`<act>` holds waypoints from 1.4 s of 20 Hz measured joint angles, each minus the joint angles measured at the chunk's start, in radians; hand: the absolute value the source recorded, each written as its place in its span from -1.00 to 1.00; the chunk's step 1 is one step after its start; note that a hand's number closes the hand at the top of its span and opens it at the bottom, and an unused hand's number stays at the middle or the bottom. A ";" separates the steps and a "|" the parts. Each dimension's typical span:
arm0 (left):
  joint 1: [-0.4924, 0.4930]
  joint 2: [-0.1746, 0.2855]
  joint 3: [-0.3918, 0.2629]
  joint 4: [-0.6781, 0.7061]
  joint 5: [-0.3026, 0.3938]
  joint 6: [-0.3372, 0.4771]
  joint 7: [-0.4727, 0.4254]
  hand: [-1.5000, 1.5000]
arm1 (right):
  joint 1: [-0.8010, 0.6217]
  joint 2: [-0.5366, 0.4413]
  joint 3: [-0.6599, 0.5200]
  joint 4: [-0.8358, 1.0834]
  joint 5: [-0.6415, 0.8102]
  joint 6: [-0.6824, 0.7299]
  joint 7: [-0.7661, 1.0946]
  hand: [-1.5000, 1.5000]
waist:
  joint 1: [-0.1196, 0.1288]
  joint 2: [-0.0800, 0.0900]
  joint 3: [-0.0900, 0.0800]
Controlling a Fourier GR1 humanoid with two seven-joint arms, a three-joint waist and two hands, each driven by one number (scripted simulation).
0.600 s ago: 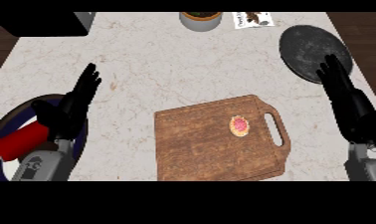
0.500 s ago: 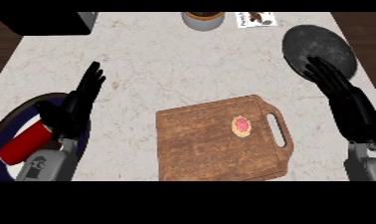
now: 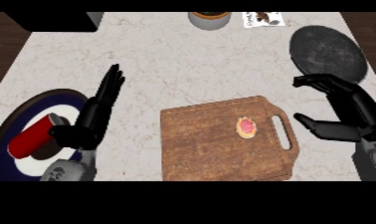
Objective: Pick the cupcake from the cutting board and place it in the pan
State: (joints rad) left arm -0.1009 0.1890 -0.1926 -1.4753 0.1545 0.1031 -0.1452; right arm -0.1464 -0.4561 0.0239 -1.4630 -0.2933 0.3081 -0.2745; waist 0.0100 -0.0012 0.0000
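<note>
Marble counter (image 3: 191, 63): round cupcake (image 3: 246, 126) on handled wooden cutting board (image 3: 213, 153).

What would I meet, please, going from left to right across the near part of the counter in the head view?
red can → left hand → cutting board, with the cupcake on its right part → right hand

Flanking the cutting board (image 3: 213, 151), our left robot hand (image 3: 86, 124) and right robot hand (image 3: 351, 113) look black and slim-fingered, on grey forearms (image 3: 70, 170).
</note>
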 measured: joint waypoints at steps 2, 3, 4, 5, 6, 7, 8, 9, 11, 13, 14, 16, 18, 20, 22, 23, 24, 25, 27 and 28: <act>0.009 -0.017 -0.016 -0.014 -0.020 0.018 -0.001 0.00 | 0.029 -0.048 -0.016 0.032 0.028 0.071 -0.089 -1.00 | -0.004 0.001 0.001; 0.028 -0.018 -0.023 -0.036 -0.023 0.019 0.000 0.00 | 0.028 -0.064 -0.021 0.054 0.057 0.084 -0.129 -1.00 | -0.003 0.001 0.001; 0.032 -0.023 -0.025 -0.035 -0.026 0.016 -0.007 0.00 | 0.021 -0.076 -0.023 0.062 0.082 0.093 -0.149 -1.00 | -0.003 0.001 0.001; 0.032 -0.026 -0.026 -0.040 -0.027 0.017 -0.003 0.00 | 0.016 -0.085 -0.021 0.068 0.111 0.096 -0.171 -1.00 | -0.004 0.001 0.001; 0.046 -0.032 -0.036 -0.061 -0.032 0.022 0.006 0.00 | 0.015 -0.100 -0.024 0.066 0.131 0.104 -0.186 -1.00 | -0.004 0.001 0.001; 0.047 -0.038 -0.039 -0.057 -0.037 0.023 0.003 0.00 | -0.003 -0.113 -0.023 0.082 0.153 0.113 -0.198 -1.00 | -0.004 0.001 0.001; 0.047 -0.041 -0.037 -0.047 -0.037 0.018 -0.010 0.00 | -0.019 -0.123 -0.019 0.091 0.177 0.121 -0.205 -1.00 | -0.004 0.001 0.001; 0.052 -0.046 -0.043 -0.051 -0.043 0.020 -0.010 0.00 | -0.036 -0.134 -0.014 0.080 0.187 0.130 -0.183 -1.00 | -0.004 0.001 0.000; 0.055 -0.048 -0.039 -0.040 -0.047 0.017 -0.020 0.00 | -0.058 -0.135 0.015 0.066 0.239 0.124 -0.159 -1.00 | -0.004 0.001 0.000; 0.051 -0.051 -0.039 -0.050 -0.052 0.019 -0.008 0.00 | -0.093 -0.142 0.045 0.060 0.285 0.133 -0.129 -1.00 | -0.002 0.001 0.000; 0.052 -0.051 -0.041 -0.063 -0.054 0.020 0.002 0.00 | -0.110 -0.153 0.057 0.055 0.304 0.143 -0.108 -1.00 | -0.001 0.001 0.000; 0.071 -0.057 -0.054 -0.078 -0.066 0.028 0.001 0.00 | -0.142 -0.147 0.099 0.034 0.348 0.146 -0.046 -1.00 | 0.001 0.000 -0.001; 0.065 -0.056 -0.052 -0.080 -0.069 0.027 0.009 0.00 | -0.159 -0.145 0.148 0.014 0.406 0.148 0.005 -1.00 | 0.001 0.000 -0.001; 0.061 -0.060 -0.048 -0.068 -0.068 0.026 0.006 0.00 | -0.177 -0.143 0.207 -0.005 0.473 0.153 0.048 -1.00 | 0.001 0.001 -0.001; 0.061 -0.063 -0.048 -0.068 -0.068 0.023 0.008 0.00 | -0.201 -0.142 0.260 -0.015 0.535 0.165 0.088 -1.00 | 0.002 0.001 -0.001; 0.058 -0.066 -0.053 -0.080 -0.074 0.029 0.019 0.00 | -0.215 -0.135 0.286 -0.009 0.569 0.167 0.102 -1.00 | 0.004 0.001 -0.001; 0.064 -0.061 -0.050 -0.084 -0.072 0.025 0.021 0.00 | -0.218 -0.130 0.313 -0.015 0.599 0.171 0.115 -1.00 | 0.003 0.001 -0.001; 0.061 -0.062 -0.048 -0.083 -0.072 0.024 0.019 0.00 | -0.235 -0.123 0.334 0.003 0.628 0.178 0.119 -1.00 | 0.004 0.002 -0.001; 0.049 -0.063 -0.037 -0.068 -0.069 0.018 0.016 0.00 | -0.239 -0.100 0.383 -0.001 0.696 0.166 0.146 -1.00 | 0.001 0.002 -0.001; 0.067 -0.059 -0.040 -0.090 -0.069 0.016 0.021 0.00 | -0.236 -0.095 0.399 -0.005 0.726 0.161 0.159 -1.00 | 0.001 0.001 0.000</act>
State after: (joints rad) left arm -0.0342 0.1300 -0.2329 -1.5651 0.0851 0.1187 -0.1238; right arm -0.3823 -0.5514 0.4224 -1.4680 0.4328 0.4693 -0.1158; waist 0.0109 0.0002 -0.0004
